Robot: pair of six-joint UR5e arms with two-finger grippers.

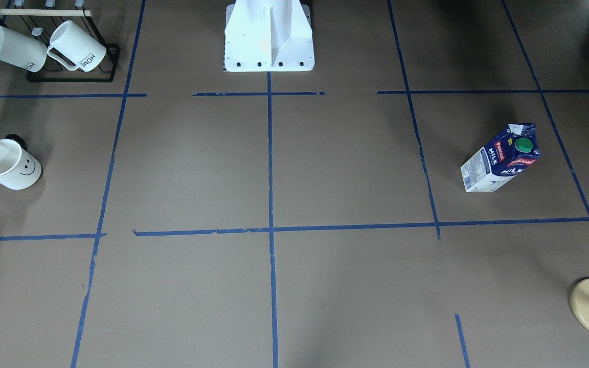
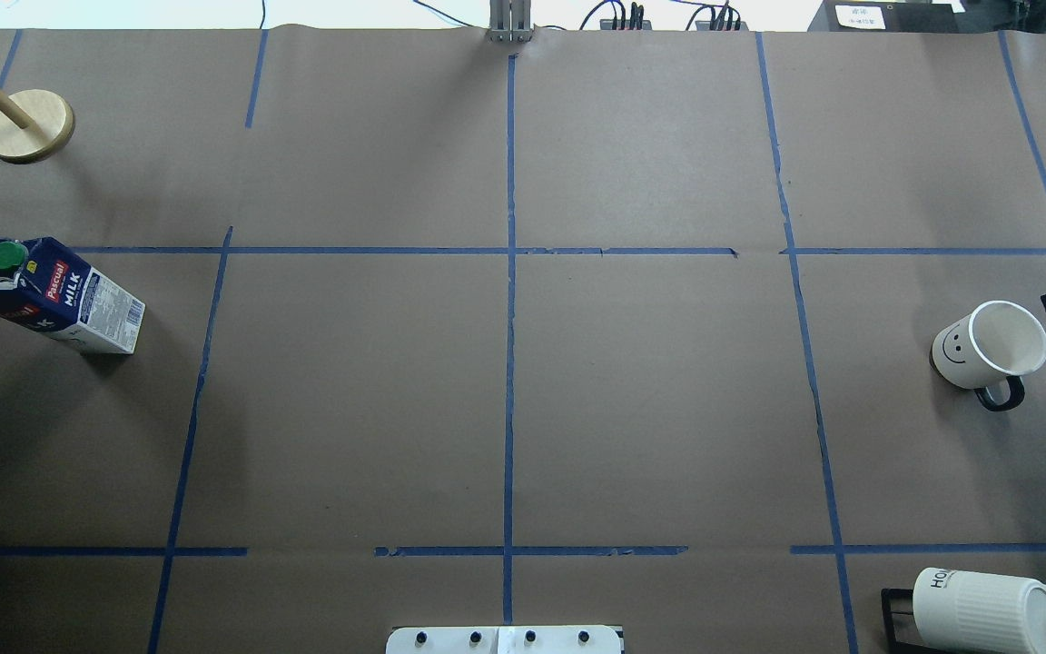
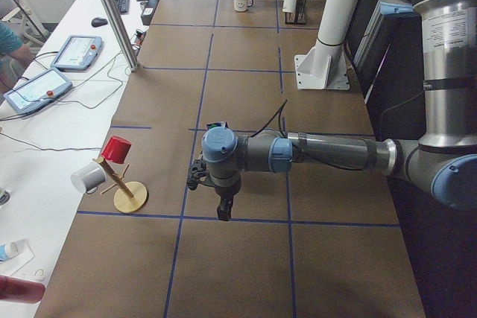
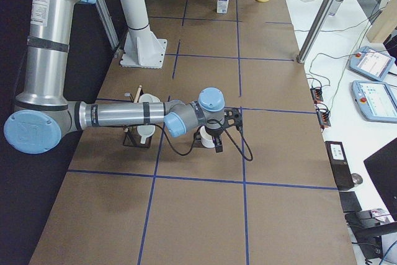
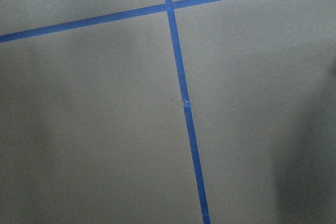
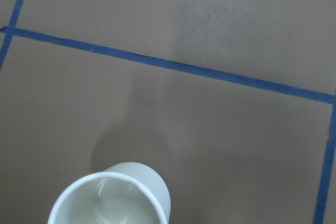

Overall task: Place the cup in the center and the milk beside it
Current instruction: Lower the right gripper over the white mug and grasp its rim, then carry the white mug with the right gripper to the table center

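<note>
Brown taped counter (image 2: 650,409) – cup (image 2: 991,350) upright at robot's right end by right hand (image 4: 218,146), milk (image 2: 51,295) upright at left end – right hand and left hand (image 3: 223,212) both open and empty

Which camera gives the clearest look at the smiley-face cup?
Overhead exterior: the cup shows whole, with face, open rim and black handle. Front-facing shows face and rim, the handle mostly hidden. Right wrist shows only part of the rim. Exterior left shows it far and small; in exterior right the right arm partly covers it.
</note>
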